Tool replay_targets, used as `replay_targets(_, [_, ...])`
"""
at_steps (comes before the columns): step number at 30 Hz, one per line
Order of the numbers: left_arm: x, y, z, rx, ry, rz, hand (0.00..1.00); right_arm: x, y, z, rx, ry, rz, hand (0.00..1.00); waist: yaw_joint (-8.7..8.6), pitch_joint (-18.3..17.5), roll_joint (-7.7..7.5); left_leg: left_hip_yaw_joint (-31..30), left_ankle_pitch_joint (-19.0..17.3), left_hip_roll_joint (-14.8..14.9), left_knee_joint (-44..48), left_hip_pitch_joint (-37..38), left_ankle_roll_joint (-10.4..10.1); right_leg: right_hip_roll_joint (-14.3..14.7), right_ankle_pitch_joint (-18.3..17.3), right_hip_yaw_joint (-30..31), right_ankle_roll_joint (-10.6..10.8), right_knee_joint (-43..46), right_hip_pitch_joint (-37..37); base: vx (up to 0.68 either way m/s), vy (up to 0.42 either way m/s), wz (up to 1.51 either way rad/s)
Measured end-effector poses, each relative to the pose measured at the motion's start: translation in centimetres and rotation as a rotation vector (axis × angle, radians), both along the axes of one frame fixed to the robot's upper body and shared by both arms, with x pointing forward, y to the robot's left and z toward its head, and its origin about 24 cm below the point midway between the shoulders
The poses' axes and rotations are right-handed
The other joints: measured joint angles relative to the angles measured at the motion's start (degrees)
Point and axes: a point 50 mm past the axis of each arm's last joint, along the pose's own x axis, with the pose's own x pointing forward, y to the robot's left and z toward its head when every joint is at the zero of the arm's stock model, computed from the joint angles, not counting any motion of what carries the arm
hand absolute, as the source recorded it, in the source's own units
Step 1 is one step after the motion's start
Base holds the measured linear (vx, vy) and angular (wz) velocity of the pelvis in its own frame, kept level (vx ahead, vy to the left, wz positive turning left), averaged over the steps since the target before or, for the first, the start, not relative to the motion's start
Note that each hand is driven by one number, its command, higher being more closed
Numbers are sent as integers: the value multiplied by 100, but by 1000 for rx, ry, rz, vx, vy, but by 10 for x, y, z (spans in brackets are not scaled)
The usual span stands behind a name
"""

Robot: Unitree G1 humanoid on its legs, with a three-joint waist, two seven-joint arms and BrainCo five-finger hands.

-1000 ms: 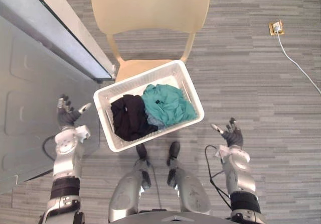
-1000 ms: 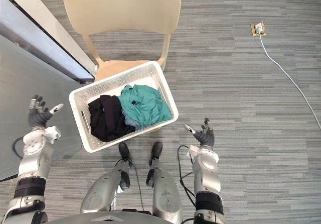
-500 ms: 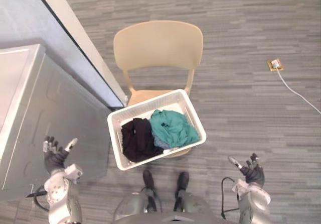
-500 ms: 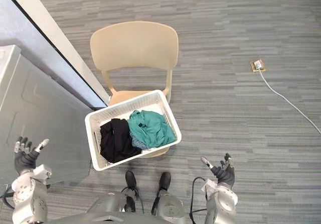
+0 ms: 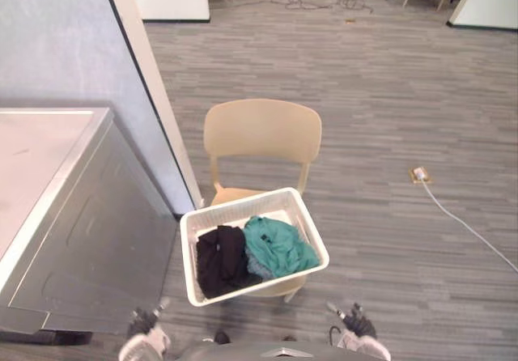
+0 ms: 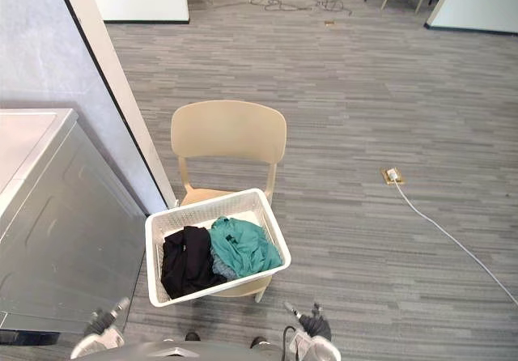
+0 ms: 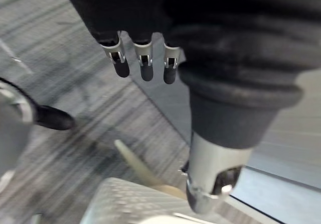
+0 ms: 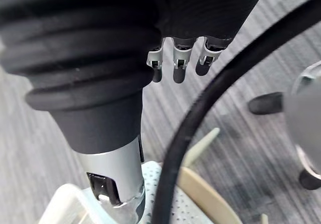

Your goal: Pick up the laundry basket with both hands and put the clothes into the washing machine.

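Left eye view: the laundry basket (image 5: 239, 203) is white plastic, rectangular, with perforated walls and a plain rim. It sits on the seat of a beige chair (image 5: 261, 130) and is turned askew to the chair back, with the seat edge showing behind and beneath it. Inside, a black garment (image 5: 220, 260) is bunched in the half toward the robot's left. A teal garment (image 5: 279, 246) is crumpled in the other half and touches the black one. A small fold of paler blue-grey cloth shows between them at the near wall. Neither garment hangs over the rim. The left robot hand (image 5: 144, 322) is low at the near edge, apart from the basket's near-left corner. The right robot hand (image 5: 356, 325) is low at the near edge, apart from the near-right corner. Neither touches the basket. Left wrist view: fingers (image 7: 145, 66) are straight in a row, the thumb (image 7: 210, 184) is spread away from them, and the hand is released and empty, with a perforated basket wall visible past it. Right wrist view: fingers (image 8: 179, 66) are straight and the thumb (image 8: 118, 184) is held apart, so this hand is also released with nothing in it. The washing machine (image 5: 73, 215) is a grey metal cabinet to the robot's left, near the basket but not touching it. A pale wall edge (image 5: 150, 78) runs behind it. The floor (image 5: 380, 118) is grey striped carpet, and a floor socket (image 5: 419, 174) with a white cable (image 5: 469, 227) lies well to the right.
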Motion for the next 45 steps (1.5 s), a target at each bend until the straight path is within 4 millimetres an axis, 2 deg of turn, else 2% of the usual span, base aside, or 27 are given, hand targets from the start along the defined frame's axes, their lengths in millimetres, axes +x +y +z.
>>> replay_targets(3, [-8,-1,-4,-9,45,11,0,-7,-5,-7,23,48,-59,0,14,-25,-13,-19,30,-20,-41,53,-7,-2,0,-2,3,-12,-4,44,15,3])
replay_targets(4, [-20,-2,-10,-22,109,59,0,-1,-9,-15,64,96,-103,0,7,28,-2,-143,45,-40,-85,162,-36,61,72,2,-15,-263,214,36,3,-1])
replay_targets(13, [-19,3,-11,-12,131,21,0,-7,-10,-17,76,118,-121,0,0,43,-14,-145,38,-36,-85,108,-43,78,72,9,-15,-294,189,0,0,0])
replay_targets(15, [-20,6,-11,4,144,-22,0,-3,-10,-16,76,109,-117,0,-6,77,-18,-160,38,-36,-84,101,-43,81,72,-10,-15,-300,192,0,0,4])
replay_targets(17, [-17,6,-10,7,134,-48,0,2,-9,-15,73,103,-96,0,41,193,49,-253,79,-43,-81,-39,-36,63,51,-160,-32,-241,140,-34,-6,27])
replay_targets(18, [-8,5,-9,10,110,-64,0,9,-9,-14,63,94,-55,0,60,218,-5,-422,180,-57,-44,-261,-15,2,-41,-315,-50,-21,-90,-74,-14,84])
replay_targets(19, [6,3,-6,12,73,-89,0,20,-8,-11,47,76,11,0,72,228,70,-672,361,-101,-44,-640,-26,-126,-203,-626,-84,358,-465,-67,-12,113])
replay_targets(21, [26,-2,-1,10,6,-107,0,38,-11,-5,10,41,72,0,127,490,65,-1009,674,-220,-43,-1008,-107,-373,-468,-1083,-92,939,-817,-102,-7,159])
replay_targets(22, [37,-4,3,19,-40,-127,0,53,-14,2,-18,5,113,0,165,569,13,-1607,1177,-406,-45,-1430,-459,-782,-650,-1586,-237,1457,-1180,-127,-2,236])
replay_targets(23, [45,0,6,25,-70,-120,0,66,-16,8,-42,-28,139,0,194,658,-157,-1851,1195,-530,357,-1817,-598,-1229,-697,-1900,-376,1694,-1406,-64,-15,211])
replay_targets(24, [43,1,6,23,-69,-112,0,74,-20,13,-63,-54,148,0,246,683,-188,-1647,833,-409,951,-1940,-290,-1344,-711,-2008,-380,1761,-1416,-4,-32,143])
replay_targets(25, [36,3,4,6,-58,-54,0,83,-28,21,-108,-94,160,0,303,695,-156,-1393,268,21,1722,-1811,-255,-1431,-713,-2122,-374,1857,-1304,25,-8,75])
replay_targets(27, [22,2,-1,-5,-16,-39,0,85,-37,25,-139,-96,162,0,291,708,-116,-1245,-31,804,2148,-1204,-464,-1708,-714,-2193,-374,2195,-1074,-21,201,66])
replay_targets(28, [21,4,-2,-2,-11,-42,0,83,-38,25,-143,-94,162,0,249,699,-131,-1238,-31,986,2183,-1077,-469,-1820,-713,-2234,-373,2286,-1041,-42,341,76])
replay_targets(29, [21,3,-2,-3,-4,-52,0,83,-40,26,-152,-99,158,0,90,690,-148,-1121,9,1336,2082,-916,-468,-2040,-704,-2335,-359,2435,-1002,-25,356,84])
replay_targets(30, [20,3,-2,-3,-1,-57,0,81,-43,26,-156,-95,154,0,-15,681,-128,-993,287,1650,1667,-789,-467,-2210,-660,-2418,-287,2564,-1026,-17,394,78])
replay_targets(31, [20,2,-3,-3,4,-62,0,79,-45,25,-157,-86,151,0,-23,659,-91,-956,602,1774,1350,-725,-421,-2276,-610,-2448,-204,2628,-1062,2,478,46])
replay_targets(32, [20,-1,-3,-6,11,-71,0,74,-52,25,-165,-70,138,0,-20,568,58,-1037,1074,1847,1016,-594,-603,-2358,-490,-2433,-9,2770,-1197,5,534,20])
replay_targets(33, [23,0,-3,9,19,-94,0,72,-50,21,-149,-53,134,0,-42,563,-3,-1125,699,1748,1022,-598,-1058,-2490,-339,-2407,161,2747,-1220,-32,672,27])
replay_targets(34, [27,7,-1,45,22,-153,0,63,-44,14,-117,-15,133,0,-46,556,-141,-1101,274,1563,1086,-601,-1351,-2656,-89,-2433,345,2579,-1134,-56,558,31])
replay_targets(35, [28,10,0,69,26,-201,0,56,-39,9,-94,13,131,0,-48,534,-202,-1090,17,1462,1137,-584,-1427,-2692,137,-2472,413,2363,-1001,-73,509,44])
replay_targets(38, [37,21,6,145,20,-321,0,35,-31,-2,-53,82,123,0,-74,524,-293,-1143,-678,1165,1632,-595,-1308,-2780,987,-2521,363,1643,-467,-45,368,28])
replay_targets(40, [43,28,10,190,4,-365,0,25,-32,-4,-52,107,115,0,-81,503,-338,-1281,-865,910,1799,-608,-1156,-2998,1379,-2518,340,1533,-289,-32,375,37])
replay_targets(42, [45,32,11,222,12,-420,0,21,-31,-6,-49,114,106,0,-148,520,-308,-1424,-903,763,1773,-605,-1083,-3154,1753,-2385,115,1617,-239,-16,214,46])
replay_targets(43, [43,34,11,243,31,-462,0,21,-32,-5,-64,111,118,0,-156,512,-278,-1478,-901,730,1725,-586,-1038,-3183,2006,-2033,-229,1811,-366,-14,139,33])
replay_targets(44, [38,34,9,246,51,-487,0,25,-32,-3,-66,99,123,0,-175,543,-134,-1544,-909,828,1655,-579,-1008,-2916,1756,-1240,-314,2026,-630,-14,134,29])
replay_targets(45, [39,36,10,256,54,-494,0,28,-29,-3,-57,93,129,0,-170,554,-131,-1583,-907,902,1639,-570,-1009,-2648,1347,-858,-101,2148,-690,-36,42,26])
